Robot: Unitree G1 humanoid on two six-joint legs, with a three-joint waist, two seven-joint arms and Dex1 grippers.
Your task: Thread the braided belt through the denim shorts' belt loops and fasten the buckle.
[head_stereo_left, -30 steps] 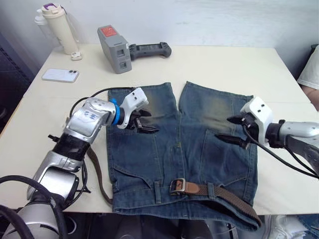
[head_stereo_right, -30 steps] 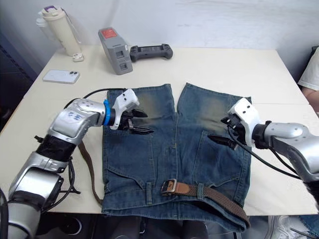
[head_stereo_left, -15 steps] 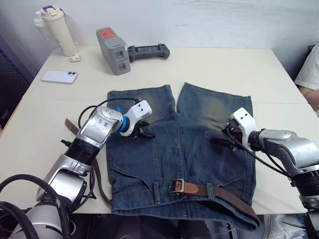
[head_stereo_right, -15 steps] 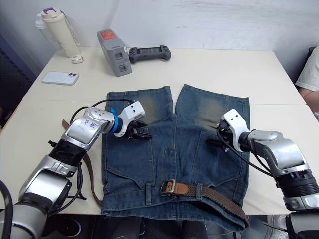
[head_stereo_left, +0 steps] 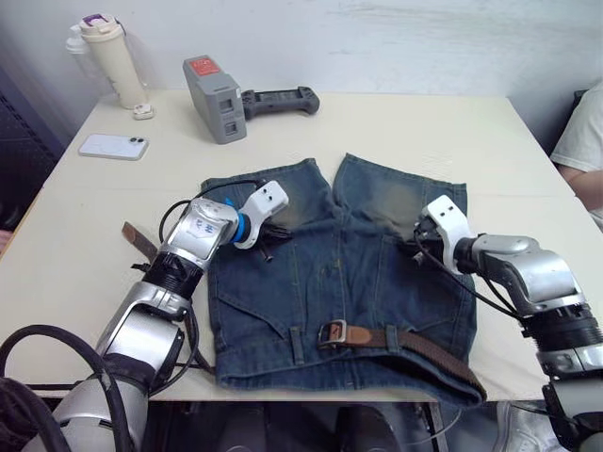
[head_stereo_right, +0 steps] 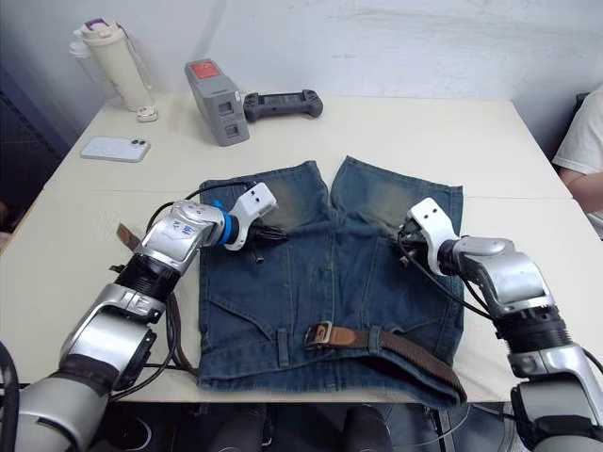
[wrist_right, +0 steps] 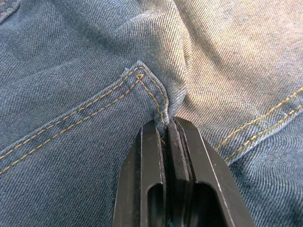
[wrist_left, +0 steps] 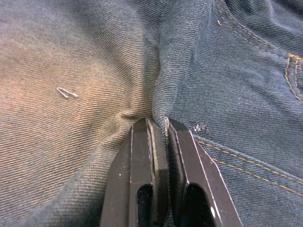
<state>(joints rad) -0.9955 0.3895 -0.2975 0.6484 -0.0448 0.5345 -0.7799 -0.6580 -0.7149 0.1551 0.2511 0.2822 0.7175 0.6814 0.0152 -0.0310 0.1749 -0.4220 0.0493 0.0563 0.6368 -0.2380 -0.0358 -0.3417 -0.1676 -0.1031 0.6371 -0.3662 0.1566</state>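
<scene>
Left wrist view — left fingers (wrist_left: 158, 142) pinch denim shorts (head_stereo_left: 339, 273) fold | right fingers (wrist_right: 163, 137) clamp pocket seam

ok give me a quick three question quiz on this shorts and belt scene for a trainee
1. True or false: both grippers are pinching folds of the denim shorts.
2. Multiple choice: the buckle lies A) on the waistband near the table's front edge, B) beside the phone, C) in the left gripper.
3. Fill in: the right gripper grips denim at a stitched ____ corner.

Key: 1 true. 2 A. 3 pocket.
</scene>
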